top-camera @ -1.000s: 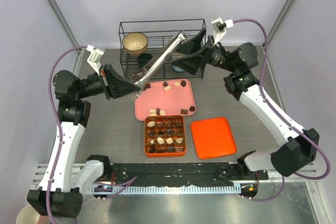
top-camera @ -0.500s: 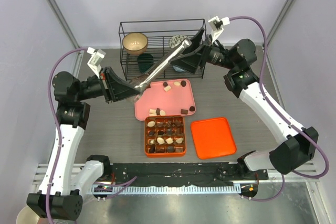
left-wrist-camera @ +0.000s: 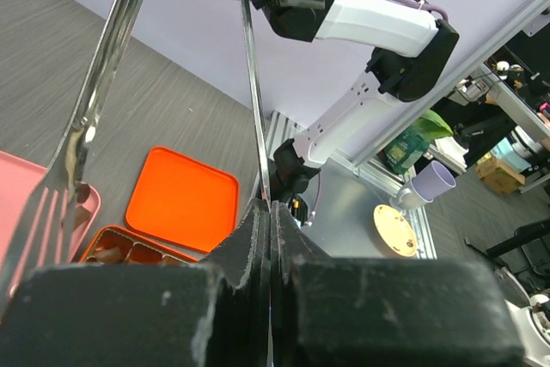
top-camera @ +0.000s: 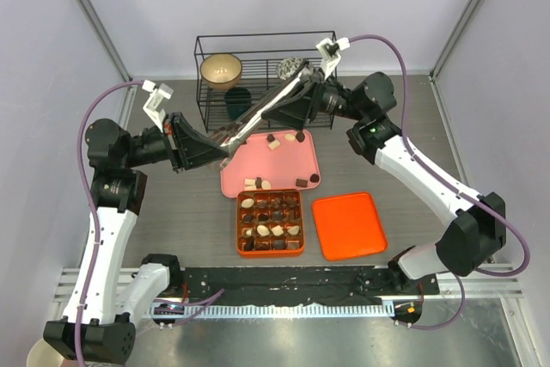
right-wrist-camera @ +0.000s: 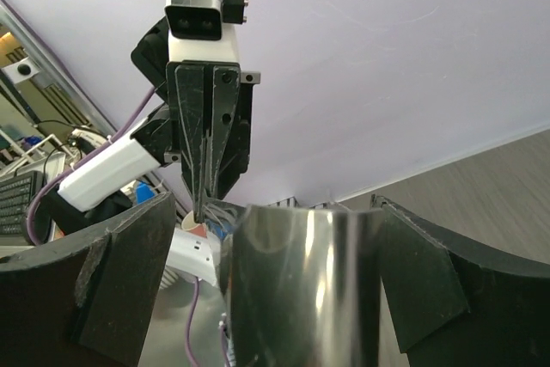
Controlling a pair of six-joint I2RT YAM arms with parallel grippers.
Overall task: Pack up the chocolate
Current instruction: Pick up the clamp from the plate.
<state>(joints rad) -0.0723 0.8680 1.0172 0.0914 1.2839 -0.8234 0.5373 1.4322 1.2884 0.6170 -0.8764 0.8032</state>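
Small dark, tan and cream chocolate pieces [top-camera: 273, 142] lie scattered on the pink tray [top-camera: 236, 176], and more fill cells of the orange gridded box [top-camera: 271, 223]. Metal tongs [top-camera: 262, 107] slant in the air above the tray's far edge. My left gripper [top-camera: 225, 147] is shut on one thin blade of the tongs [left-wrist-camera: 249, 83]; the other, forked blade [left-wrist-camera: 73, 161] hangs free beside it. My right gripper [top-camera: 282, 102] stands open around the tongs' upper handle end [right-wrist-camera: 301, 281], with gaps on both sides.
An orange lid [top-camera: 348, 225] lies right of the box. Behind the tray stands a black wire rack [top-camera: 266, 40] holding a tan bowl [top-camera: 221, 68] and a dark green cup [top-camera: 238, 99]. Purple walls enclose the table.
My right arm has swung left and brought its open fingers around the tongs' upper end. The left gripper and the tongs have barely moved.
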